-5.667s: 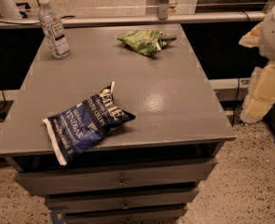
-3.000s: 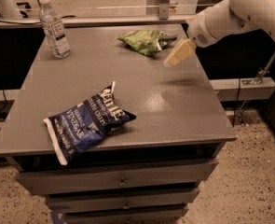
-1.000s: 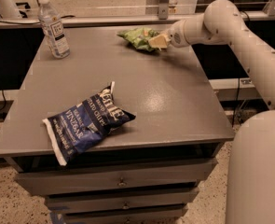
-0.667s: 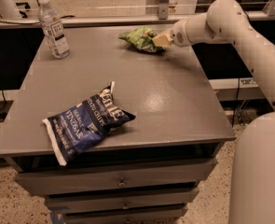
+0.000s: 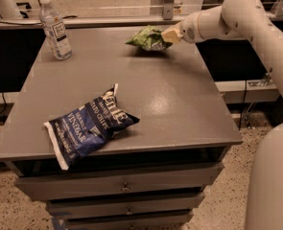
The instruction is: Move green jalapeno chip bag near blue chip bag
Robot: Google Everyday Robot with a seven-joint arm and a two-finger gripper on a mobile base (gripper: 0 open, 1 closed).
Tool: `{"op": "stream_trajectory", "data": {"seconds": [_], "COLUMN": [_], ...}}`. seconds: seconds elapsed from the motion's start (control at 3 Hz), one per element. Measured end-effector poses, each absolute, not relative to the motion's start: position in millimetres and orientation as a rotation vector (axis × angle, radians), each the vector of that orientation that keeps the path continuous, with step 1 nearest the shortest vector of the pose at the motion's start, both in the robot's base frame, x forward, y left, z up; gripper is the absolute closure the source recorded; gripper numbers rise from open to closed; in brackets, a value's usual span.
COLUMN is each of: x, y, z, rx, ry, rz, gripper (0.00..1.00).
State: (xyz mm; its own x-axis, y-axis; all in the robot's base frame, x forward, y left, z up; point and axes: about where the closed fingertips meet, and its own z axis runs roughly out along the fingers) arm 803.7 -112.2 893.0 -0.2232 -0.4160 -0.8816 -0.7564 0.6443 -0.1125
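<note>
Clear plastic water bottle (image 5: 54, 28) stands capped at upper left on the grey table (image 5: 179, 109). The blue chip bag (image 5: 90, 126) lies lower left. At upper centre, the green jalapeno chip bag (image 5: 147, 37) touches the gripper (image 5: 172, 34), which has closed on it.

A cream-white tubular arm (image 5: 256, 20) with bulbous rounded joints; a tan blocky tool (image 5: 171, 34) caps its tip, over the grey desk's (image 5: 179, 104) far side.

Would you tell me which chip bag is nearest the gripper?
The green jalapeno chip bag: the gripper is against it, while the blue chip bag lies well away, toward the front.
</note>
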Motion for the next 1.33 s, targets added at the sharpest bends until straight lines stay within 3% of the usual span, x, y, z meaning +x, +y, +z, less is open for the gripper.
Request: {"op": "stream_trajectory", "data": {"seconds": [1.33], "x": [689], "y": [-41], "z": [934], "rx": [-1.282], "ry": [1.658], "rz": [0.661], "gripper": [1.0]}}
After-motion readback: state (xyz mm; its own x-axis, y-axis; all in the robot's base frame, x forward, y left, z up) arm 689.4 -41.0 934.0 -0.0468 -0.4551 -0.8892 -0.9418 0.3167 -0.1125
